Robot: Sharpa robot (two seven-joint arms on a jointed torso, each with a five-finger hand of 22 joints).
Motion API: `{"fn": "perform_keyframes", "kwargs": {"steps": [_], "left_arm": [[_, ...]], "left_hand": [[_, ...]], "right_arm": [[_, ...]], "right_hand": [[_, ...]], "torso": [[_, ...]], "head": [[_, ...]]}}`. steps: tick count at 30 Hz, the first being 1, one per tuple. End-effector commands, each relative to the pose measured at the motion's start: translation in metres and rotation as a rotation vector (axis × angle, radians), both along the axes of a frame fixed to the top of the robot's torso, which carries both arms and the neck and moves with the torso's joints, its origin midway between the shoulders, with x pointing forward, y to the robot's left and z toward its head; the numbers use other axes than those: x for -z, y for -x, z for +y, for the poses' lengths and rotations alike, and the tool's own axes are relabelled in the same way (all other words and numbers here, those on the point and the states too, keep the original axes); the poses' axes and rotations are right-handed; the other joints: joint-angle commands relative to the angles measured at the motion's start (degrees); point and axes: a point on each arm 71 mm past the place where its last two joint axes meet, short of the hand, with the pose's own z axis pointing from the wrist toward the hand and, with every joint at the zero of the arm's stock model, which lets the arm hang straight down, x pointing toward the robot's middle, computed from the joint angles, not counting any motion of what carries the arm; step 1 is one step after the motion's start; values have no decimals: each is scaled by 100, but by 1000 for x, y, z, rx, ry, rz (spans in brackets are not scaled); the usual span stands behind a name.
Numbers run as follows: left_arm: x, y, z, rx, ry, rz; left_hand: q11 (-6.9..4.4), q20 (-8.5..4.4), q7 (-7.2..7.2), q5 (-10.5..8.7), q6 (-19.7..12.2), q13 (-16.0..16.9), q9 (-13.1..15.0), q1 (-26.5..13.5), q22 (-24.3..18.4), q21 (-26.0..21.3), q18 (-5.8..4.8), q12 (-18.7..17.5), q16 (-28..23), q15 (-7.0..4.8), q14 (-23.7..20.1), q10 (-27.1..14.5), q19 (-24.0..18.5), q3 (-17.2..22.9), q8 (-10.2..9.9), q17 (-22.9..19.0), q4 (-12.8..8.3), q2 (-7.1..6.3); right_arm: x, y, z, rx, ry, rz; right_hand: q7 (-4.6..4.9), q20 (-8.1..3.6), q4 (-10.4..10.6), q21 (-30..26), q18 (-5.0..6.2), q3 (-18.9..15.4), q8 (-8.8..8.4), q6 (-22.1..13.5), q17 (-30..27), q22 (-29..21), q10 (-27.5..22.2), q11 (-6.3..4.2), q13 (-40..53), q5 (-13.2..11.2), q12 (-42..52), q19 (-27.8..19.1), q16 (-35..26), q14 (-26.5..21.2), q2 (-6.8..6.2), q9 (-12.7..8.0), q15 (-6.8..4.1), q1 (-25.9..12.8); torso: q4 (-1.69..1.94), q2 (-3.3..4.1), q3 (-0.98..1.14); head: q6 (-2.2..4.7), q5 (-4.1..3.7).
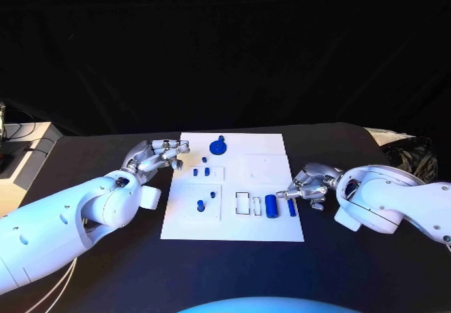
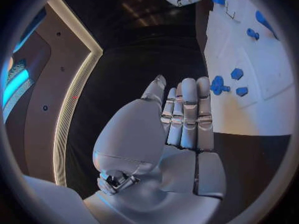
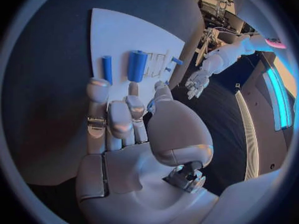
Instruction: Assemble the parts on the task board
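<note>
The left hand (image 1: 158,156) hovers at the left edge of the task board (image 1: 268,147), fingers loosely apart and holding nothing. On the board, small blue pegs (image 1: 200,172) stand nearest it, with a round blue part (image 1: 219,147) further up. Moving right, a thick blue cylinder (image 1: 272,206) and a thin blue rod (image 1: 291,207) lie side by side near the board's right edge, long axes running toward the robot. The right hand (image 1: 310,184) sits just beside them over the worktop, fingers curled in with nothing visibly held. It is clearly nearer the rod, while the cylinder lies just inward of its fingertips
</note>
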Motion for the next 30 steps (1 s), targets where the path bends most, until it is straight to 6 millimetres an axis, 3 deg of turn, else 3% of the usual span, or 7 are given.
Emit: {"fn": "perform_keyframes", "kwargs": {"steps": [1, 3, 8, 9, 22, 25, 30], "left_arm": [[-2, 2, -4, 26, 15, -13], [-2, 3, -5, 29, 16, -12], [-1, 3, -6, 33, 17, -10], [-1, 3, -6, 33, 17, -10], [-1, 4, -7, 42, 17, -1], [0, 4, -6, 42, 16, 2], [1, 4, -5, 43, 15, 8]], "left_hand": [[-11, -41, -7, 29, 35, -5, 2, 2, 3, -26, 9, -28, -18, -28, 7, 37, -7, -5, -12, -4, 32, -43], [-11, -41, -7, 29, 35, -5, 2, 2, 3, -26, 9, -28, -18, -28, 7, 37, -7, -5, -12, -4, 32, -43], [-11, -41, -9, 30, 34, -4, 2, -8, 3, -31, 7, -33, -17, -27, 7, 36, -5, -9, -12, -2, 41, -42], [-11, -41, -9, 30, 34, -4, 2, -8, 3, -31, 7, -33, -17, -27, 7, 36, -5, -9, -12, -2, 41, -42], [-9, -42, -6, 29, 25, -3, 2, -26, 6, -39, 6, -39, -15, -26, 9, 37, 1, -17, -15, 4, 60, -41], [-5, -39, -1, 29, 18, -4, 2, -26, 6, -49, 3, -43, -21, -21, -2, 31, -8, -20, -15, 3, 62, -43], [-2, -36, 0, 27, 16, -3, 2, -33, 7, -56, 1, -45, -22, -19, -9, 23, -14, -23, -14, 4, 70, -41]], "right_arm": [[5, 5, -2, 33, 115, 45], [6, 7, 0, 41, 120, 49], [8, 8, 9, 43, 124, 46], [9, 8, 11, 41, 125, 45], [24, 4, 25, 14, 159, 71], [27, 3, 31, 7, 159, 77], [31, 1, 35, 0, 165, 83]], "right_hand": [[-16, -28, 54, 163, -61, 3, -35, 46, 5, 396, 73, -17, 76, 57, -34, 278, 27, 52, 7, 182, -8, -76], [-25, -32, 74, 317, -72, 1, -34, 32, -7, 419, 87, -18, 117, 138, -29, 280, 29, 53, -14, 318, -12, -104], [-24, -33, 94, 389, -73, -7, -57, 28, 12, 429, 103, -17, 154, 246, -5, 282, 51, 56, -42, 373, -13, -152], [-24, -33, 97, 403, -73, -5, -63, 29, 17, 431, 106, -17, 164, 250, 1, 282, 58, 57, -47, 387, -13, -160], [-25, -29, 183, 448, -71, 8, -89, 30, 16, 432, 90, -15, 175, 187, -31, 270, 70, 50, -93, 465, -10, -258], [-28, -31, 245, 431, -71, 65, -79, 13, 2, 423, 91, -17, 176, 181, -48, 262, 67, 48, -140, 573, -11, -250], [-29, -31, 245, 418, -70, 63, -79, 13, -1, 420, 80, -17, 168, 163, -66, 260, 65, 48, -147, 581, -12, -259]], "torso": [[-26, -9, -14], [-21, -8, -18], [-20, -8, -26], [-15, -6, -23], [-17, -2, -22], [-28, -3, -18], [-16, -4, -21]], "head": [[-21, -6], [-26, -10], [-37, -18], [-35, -49], [-76, 22], [-90, 50], [-98, 41]]}}
